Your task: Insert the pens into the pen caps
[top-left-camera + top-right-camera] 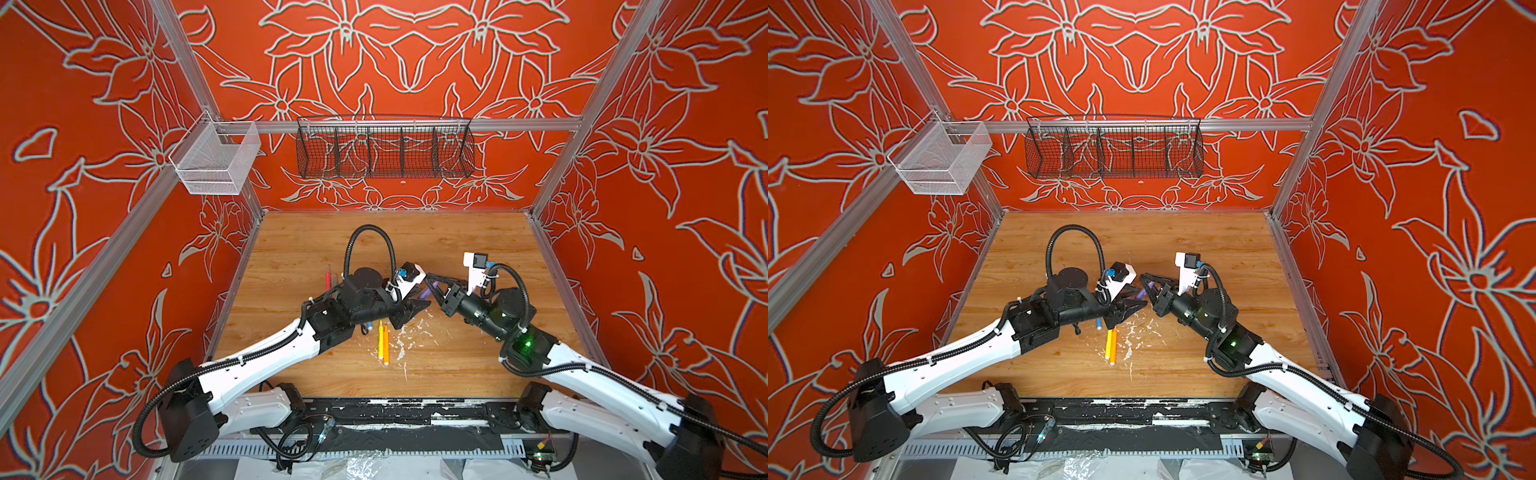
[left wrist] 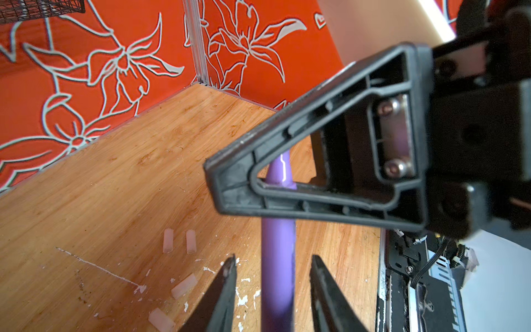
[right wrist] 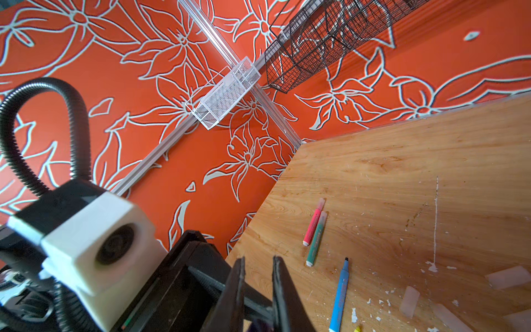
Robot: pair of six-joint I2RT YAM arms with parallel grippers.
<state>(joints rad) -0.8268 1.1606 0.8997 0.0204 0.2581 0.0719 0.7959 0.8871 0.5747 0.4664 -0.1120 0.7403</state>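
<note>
The purple pen (image 2: 278,247) is held off the wooden table (image 1: 457,249), over its middle, between the two arms. The right gripper (image 1: 433,287) is clamped tight on one end of it. In the left wrist view the shaft passes behind that gripper's black triangular finger. The left gripper (image 2: 273,260) stands around the pen's other end with its jaws narrowly parted. A gap shows on each side of the shaft, so it does not touch the pen.

On the table beneath and near the purple pen, loose pen caps (image 2: 167,241) lie among white paint flecks (image 2: 242,300). Four show in the left wrist view, two of them parallel and just apart.

Nearer the robot's base than the purple pen, the yellow pen (image 1: 380,340) and the orange pen (image 1: 386,345) lie side by side. The blue pen (image 3: 340,293) lies to the left of the purple pen with its dark tip bare. In both top views it is partly hidden under the left arm.

Farther left of the purple pen, the pink pen (image 3: 313,222) and the green pen (image 3: 316,240) lie side by side. Each has a pale translucent cap on one end.
</note>
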